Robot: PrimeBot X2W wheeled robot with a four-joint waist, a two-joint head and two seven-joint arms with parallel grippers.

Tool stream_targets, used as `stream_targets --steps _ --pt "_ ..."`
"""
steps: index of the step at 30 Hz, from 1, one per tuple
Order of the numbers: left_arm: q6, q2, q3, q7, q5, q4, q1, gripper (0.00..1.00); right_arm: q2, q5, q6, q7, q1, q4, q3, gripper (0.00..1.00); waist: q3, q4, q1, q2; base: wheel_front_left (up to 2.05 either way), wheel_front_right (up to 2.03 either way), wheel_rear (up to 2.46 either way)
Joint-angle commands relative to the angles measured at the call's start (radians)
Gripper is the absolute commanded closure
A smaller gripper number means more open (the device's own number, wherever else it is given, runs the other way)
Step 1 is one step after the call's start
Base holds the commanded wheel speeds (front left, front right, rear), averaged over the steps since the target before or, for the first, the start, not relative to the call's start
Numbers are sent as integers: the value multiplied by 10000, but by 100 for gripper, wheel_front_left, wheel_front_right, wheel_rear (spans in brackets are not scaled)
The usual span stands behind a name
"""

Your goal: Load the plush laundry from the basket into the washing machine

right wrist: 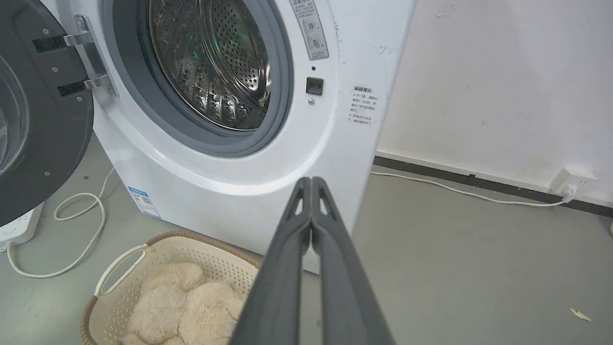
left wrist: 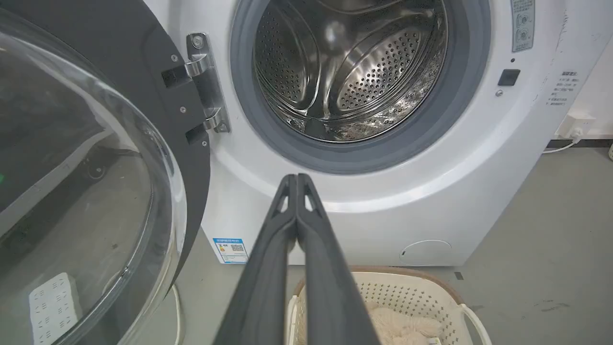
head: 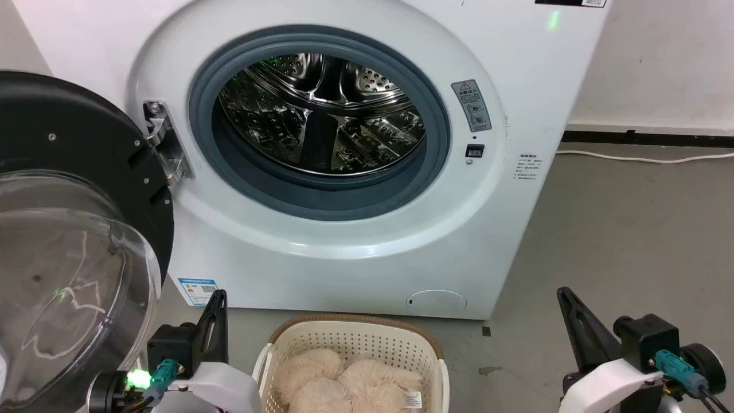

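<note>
The cream-beige plush laundry [head: 344, 381] lies in the perforated basket [head: 355, 338] on the floor before the white washing machine [head: 344, 229]. The machine's door [head: 69, 229] stands swung open to the left, and the steel drum [head: 321, 112] holds nothing. My left gripper [head: 218, 298] is shut and empty, just left of the basket. Off to the basket's right, my right gripper [head: 565, 295] is also shut and empty. From the left wrist the plush [left wrist: 402, 326], basket [left wrist: 412, 287] and shut gripper [left wrist: 297, 178] show; from the right wrist the plush [right wrist: 187, 302], basket [right wrist: 191, 244] and shut gripper [right wrist: 311, 181].
The open door [left wrist: 96, 167] juts out on the left at gripper height. A white cable [right wrist: 81, 225] and power strip [right wrist: 19, 225] lie on the floor under it. Another cable [right wrist: 469, 191] runs along the wall to a socket [right wrist: 572, 179] at the right. Bare grey floor [head: 631, 229] lies right of the machine.
</note>
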Motion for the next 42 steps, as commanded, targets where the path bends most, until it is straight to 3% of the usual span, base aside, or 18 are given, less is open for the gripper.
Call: stream_targets --steps 1,34,35,42 --pt "-43 1 9 3 16 -49 -149 100 -6 -76 6 3 -117 -49 -1 100 0 0 0 -1 0 0 0" --pt "-43 1 9 3 16 -49 -149 100 -6 -76 6 3 -117 -49 -1 100 0 0 0 -1 0 0 0" --pt "0 0 0 -1 -1 0 0 0 0 1 0 -1 0 0 0 0 0 0 0 -1 0 0 0" --pt "17 0 -112 -89 -59 19 -11 0 0 172 -2 -89 35 -13 -58 0 17 -14 0 -1 0 0 0"
